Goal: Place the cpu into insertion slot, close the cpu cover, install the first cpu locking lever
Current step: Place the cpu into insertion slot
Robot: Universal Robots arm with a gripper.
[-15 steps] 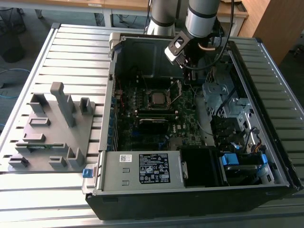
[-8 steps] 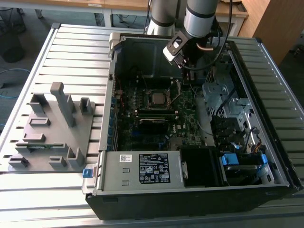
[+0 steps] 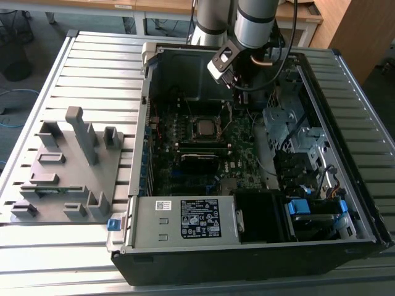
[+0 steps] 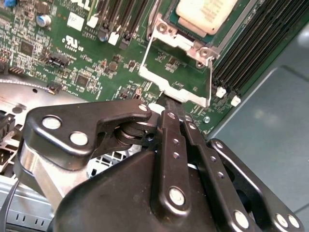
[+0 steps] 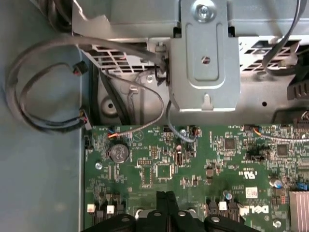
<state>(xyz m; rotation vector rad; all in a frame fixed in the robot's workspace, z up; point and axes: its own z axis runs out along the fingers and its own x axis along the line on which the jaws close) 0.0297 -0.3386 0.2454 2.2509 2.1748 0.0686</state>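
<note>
The cpu (image 4: 205, 12), a pale silver-grey square, lies in the insertion slot (image 4: 170, 30) on the green motherboard; in the exterior view it is the small square (image 3: 207, 127) mid-board. The cpu cover (image 4: 175, 72), a thin silvery frame with a square window, stands raised on its hinge beside the slot. My gripper (image 4: 169, 105) is shut, and its black fingertips (image 4: 172, 121) meet at the cover's free edge. In the exterior view the gripper (image 3: 239, 102) hangs inside the case just beyond the slot. Its joined fingers (image 5: 166, 215) also show in the first wrist view.
The open computer case (image 3: 142, 123) lies on a slatted table. A grey fixture (image 3: 68, 166) stands at the exterior view's left. A power supply (image 3: 185, 219) sits at the near end and a drive cage (image 3: 290, 123) with cables at the right. Memory slots (image 4: 251, 53) flank the socket. A metal bracket (image 5: 205, 58) overhangs the board.
</note>
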